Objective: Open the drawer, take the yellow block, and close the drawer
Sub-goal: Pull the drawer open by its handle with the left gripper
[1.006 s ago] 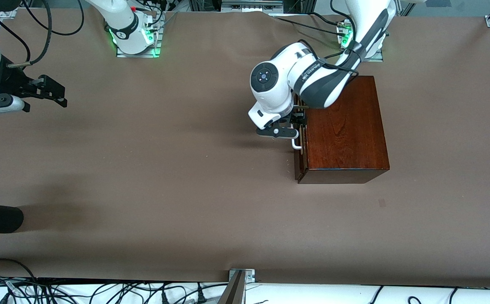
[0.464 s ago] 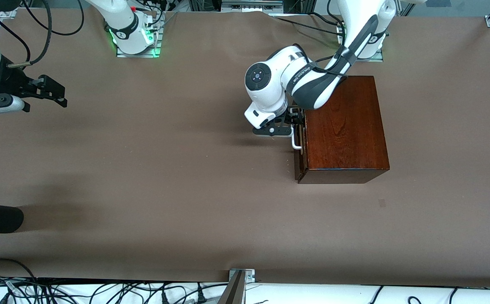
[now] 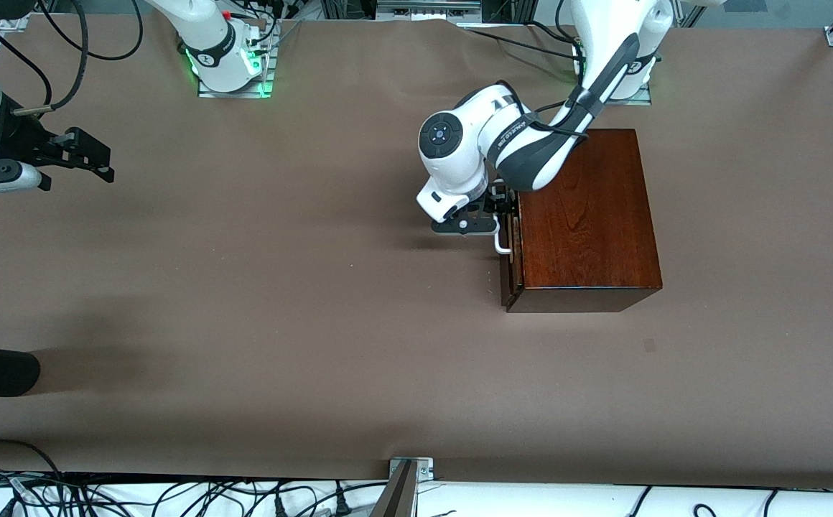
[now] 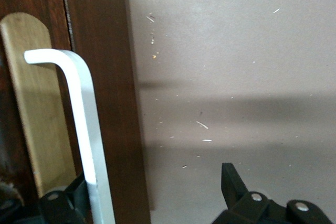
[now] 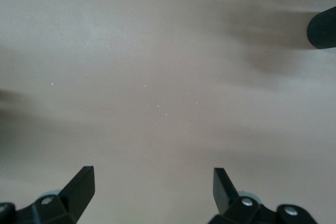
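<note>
At the left arm's end of the table sits the dark wooden box (image 3: 585, 219), its front turned toward the right arm's end. The drawer (image 3: 508, 262) looks shut or barely cracked; no pale interior shows from above. The white handle (image 3: 503, 243) runs along the drawer front, long axis from the robot bases toward the front camera, standing off the dark face.

The left gripper (image 3: 497, 219) is at the drawer front, level with the handle. In the left wrist view the jaws stand wide apart: one finger (image 4: 63, 203) lies between the bar (image 4: 86, 140) and the drawer face, the other finger (image 4: 233, 184) well clear over bare table. Nothing is clamped; the bar is hooked at most, and contact between finger and bar cannot be confirmed.

Step in hand, as judged: open the drawer. To do it well, either close the jaws on the bar or keep the inner finger seated against it, then pull straight toward the right arm's end, square to the front face. A skewed pull could drag the whole box or slip off the bar's bent end.

The yellow block is not visible, presumably inside the drawer.

The right gripper (image 3: 75, 161) waits over bare table at the right arm's end, fingers (image 5: 81, 184) spread wide, holding nothing.
</note>
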